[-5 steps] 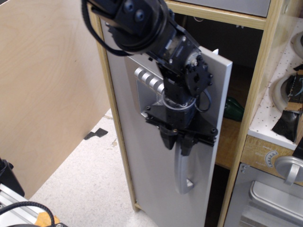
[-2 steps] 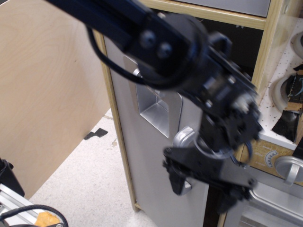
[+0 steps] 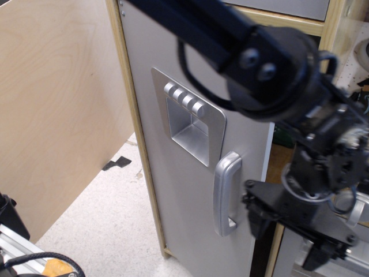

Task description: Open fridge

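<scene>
Nearest the camera, lower right of the frame: the gripper (image 3: 288,234), dark and motion-blurred, with two fingers (image 3: 258,218) pointing down. A clear gap shows between them and nothing sits in it, so I read the jaws as parted and empty.

Just left of the gripper, close but apart: the vertical silver handle (image 3: 226,193) on the fridge (image 3: 173,190). Its long axis runs up and down, and it stands proud of the flat grey door near that door's right edge.

Above and left of the handle, mid-frame: the recessed dispenser panel (image 3: 187,124) with a row of four round buttons.

Door state: ajar, I judge. Its right edge stands clear of the wood frame, and dark interior with a shelf (image 3: 282,153) shows behind it at centre right.

Key relation: the handle lies to the gripper's left, so any further pull means moving left to get the fingers around the bar, or hooking the free door edge.

Farther back: a plywood panel (image 3: 57,104) at upper left and speckled floor (image 3: 98,225) at lower left.
</scene>
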